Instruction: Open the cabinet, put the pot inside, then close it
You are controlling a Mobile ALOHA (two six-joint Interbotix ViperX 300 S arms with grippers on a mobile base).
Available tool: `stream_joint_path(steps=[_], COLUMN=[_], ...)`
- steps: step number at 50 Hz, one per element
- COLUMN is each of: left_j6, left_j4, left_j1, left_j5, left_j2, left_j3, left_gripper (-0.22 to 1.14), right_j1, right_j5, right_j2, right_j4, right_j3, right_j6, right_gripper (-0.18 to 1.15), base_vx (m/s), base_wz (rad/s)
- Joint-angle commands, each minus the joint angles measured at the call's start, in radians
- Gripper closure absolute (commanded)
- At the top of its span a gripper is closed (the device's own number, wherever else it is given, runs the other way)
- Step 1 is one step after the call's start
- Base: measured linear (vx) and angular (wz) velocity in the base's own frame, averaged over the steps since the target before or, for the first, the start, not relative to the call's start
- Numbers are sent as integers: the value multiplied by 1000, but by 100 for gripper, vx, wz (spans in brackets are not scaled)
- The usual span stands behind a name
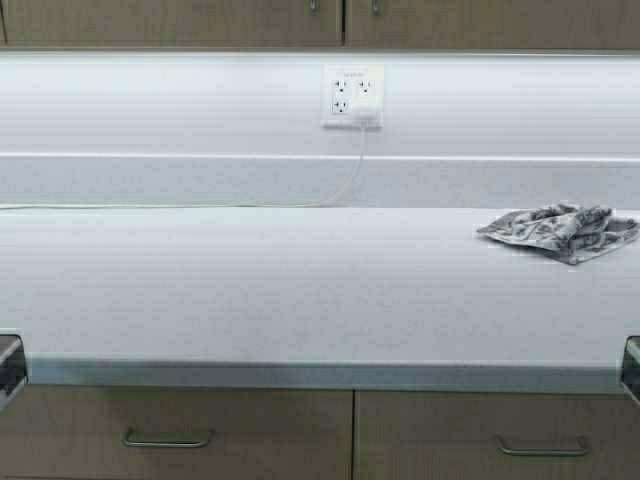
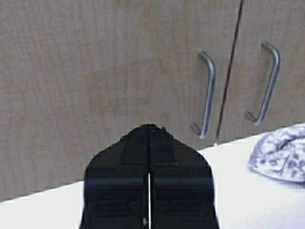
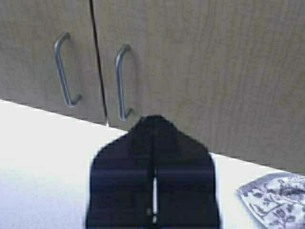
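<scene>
Left gripper [image 2: 149, 157] parked low at the left counter [image 1: 300, 290] edge, jaws pressed together on nothing; a waiting pose, judging by both arms held back from the work. Cabinet [image 1: 200, 20] overhead: tan wood grain, both doors flush, steel handles [image 2: 208, 93] at the meeting edges. Pot not in view. Patterned cloth [image 1: 560, 230] lying on the counter, far right. Right gripper [image 3: 153, 157] likewise clamped empty, low right

white countertop [image 1: 250, 290], wall outlet [image 1: 352, 96], base drawers [image 1: 180, 435]
</scene>
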Motion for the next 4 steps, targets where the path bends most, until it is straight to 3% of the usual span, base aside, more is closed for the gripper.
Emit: stream_joint_path(steps=[1,4], left_j6=[-2,-3], left_j4=[0,2], left_j1=[-2,0], left_j5=[-11,-9], left_j2=[-3,-2], left_j3=[-9,-9], left_gripper=[87,87], right_j1=[2,2], right_j5=[-6,-6], right_j2=[-14,-14], right_j4=[-2,-2], right_j3=[-11,-11], right_j6=[2,0], right_gripper=[90,90], base_vx=[0,0], base_wz=[0,0])
